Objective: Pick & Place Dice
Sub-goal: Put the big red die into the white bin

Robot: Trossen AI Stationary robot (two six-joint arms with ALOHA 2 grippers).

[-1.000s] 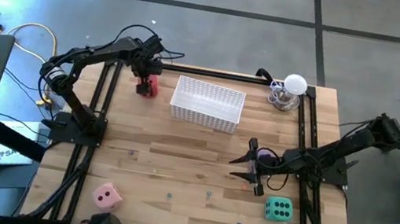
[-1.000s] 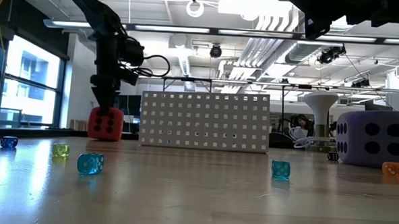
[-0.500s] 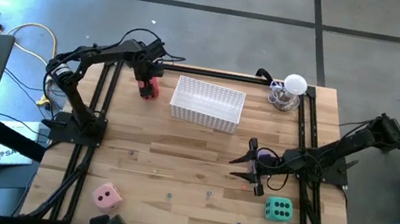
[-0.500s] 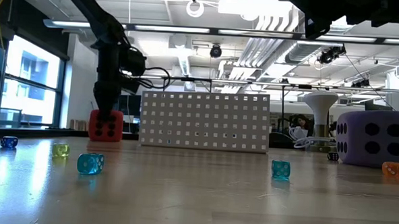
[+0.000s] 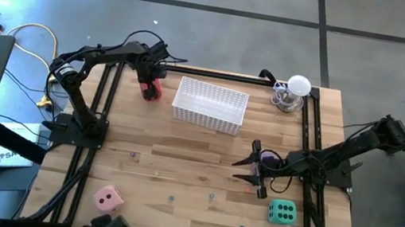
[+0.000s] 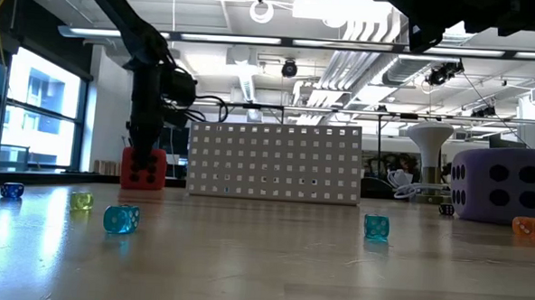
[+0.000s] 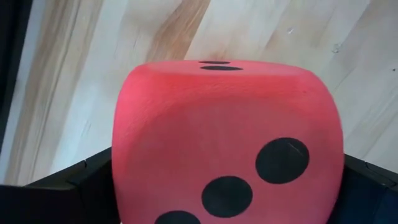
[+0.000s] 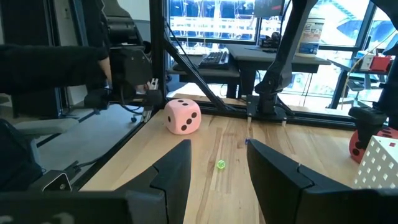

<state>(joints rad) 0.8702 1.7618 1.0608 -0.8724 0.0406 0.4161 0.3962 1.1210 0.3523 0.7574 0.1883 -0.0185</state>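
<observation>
The red die (image 5: 152,90) rests on the table at the far left, beside the white perforated basket (image 5: 210,105). My left gripper (image 6: 144,163) points down over it, open wide, one dark finger (image 7: 68,186) on each side of the die (image 7: 227,137). The pink die (image 5: 109,197) sits near the front left and the green die (image 5: 281,213) near the front right. A purple die (image 6: 504,185) shows at the right in the low view. My right gripper (image 5: 257,170) hovers level at mid-right, open, with nothing between its fingers. My left gripper comes at the red die from above, pointing down, with a finger beside each of two opposite sides (image 7: 124,155). The die rests on the table. Whether the fingers touch its sides, I cannot tell.
Several small coloured dice lie scattered over the near half of the table, among them a cyan one (image 6: 120,218) and an orange one (image 6: 526,226). A white lamp-like object (image 5: 296,91) stands at the far right corner. Black frame rails run along both sides.
My left gripper has come down over the red die and turned a little about its own axis, so its fingers now reach down along the die's sides. It has stayed open. The die stays on the table.
</observation>
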